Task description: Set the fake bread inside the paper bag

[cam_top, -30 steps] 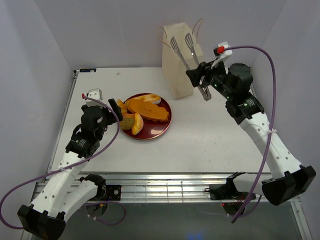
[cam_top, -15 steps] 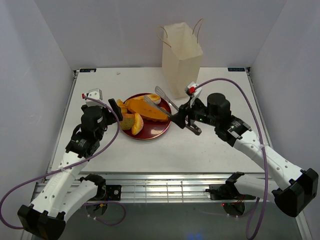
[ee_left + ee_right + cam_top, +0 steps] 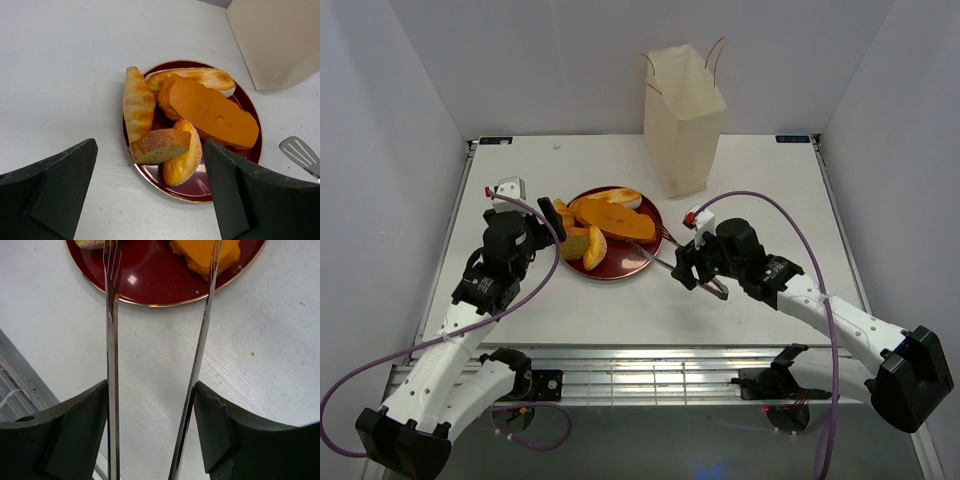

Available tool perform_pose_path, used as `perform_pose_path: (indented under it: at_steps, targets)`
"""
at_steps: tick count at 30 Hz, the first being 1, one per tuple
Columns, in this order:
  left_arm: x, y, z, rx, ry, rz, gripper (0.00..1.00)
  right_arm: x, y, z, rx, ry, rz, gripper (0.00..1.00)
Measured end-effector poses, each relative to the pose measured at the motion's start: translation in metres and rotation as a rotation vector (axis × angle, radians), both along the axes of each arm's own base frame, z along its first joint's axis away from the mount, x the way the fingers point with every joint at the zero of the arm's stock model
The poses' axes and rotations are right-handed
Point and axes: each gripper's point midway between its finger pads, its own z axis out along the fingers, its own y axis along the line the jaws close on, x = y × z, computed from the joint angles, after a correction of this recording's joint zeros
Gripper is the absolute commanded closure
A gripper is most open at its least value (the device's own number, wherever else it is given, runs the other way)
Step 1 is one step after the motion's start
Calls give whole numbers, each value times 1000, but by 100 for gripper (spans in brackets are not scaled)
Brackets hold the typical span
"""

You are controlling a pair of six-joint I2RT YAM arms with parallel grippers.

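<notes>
White table (image 3: 760, 200). Dark red round plate (image 3: 632, 264) sits left of centre. Metal tongs (image 3: 111, 340), arms spread apart, tips reaching over the plate's right edge.

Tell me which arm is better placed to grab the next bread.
Right. The right hand holds the tongs, tips over the plate beside the bread; the left hand is open and empty by the plate.

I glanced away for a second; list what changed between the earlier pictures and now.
The right claw, gripping the tongs throughout, swung down from the paper bag top toward the near left; the tongs' open tips now reach over the plate at its right rim. The left claw, bread, plate and bag stayed put.
</notes>
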Motion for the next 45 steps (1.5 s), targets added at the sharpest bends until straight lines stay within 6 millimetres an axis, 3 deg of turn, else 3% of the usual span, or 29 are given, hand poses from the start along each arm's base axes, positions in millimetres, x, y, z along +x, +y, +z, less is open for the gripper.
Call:
perform_pose_path:
  at_steps: [8,16,28,45]
  targets:
    - [0,-1,0,0,1,-3,3,15,-8,-20,-74,7,-75,28]
    - [0,-3,-2,-2,8,-13,3,24,-13,-55,-175,63,-114,27]
    - [1,-7,-4,-7,17,-36,3,45,-1,-46,-173,18,-118,27]
    - [0,-9,-4,-10,18,-47,3,62,11,-72,-252,38,-82,26]
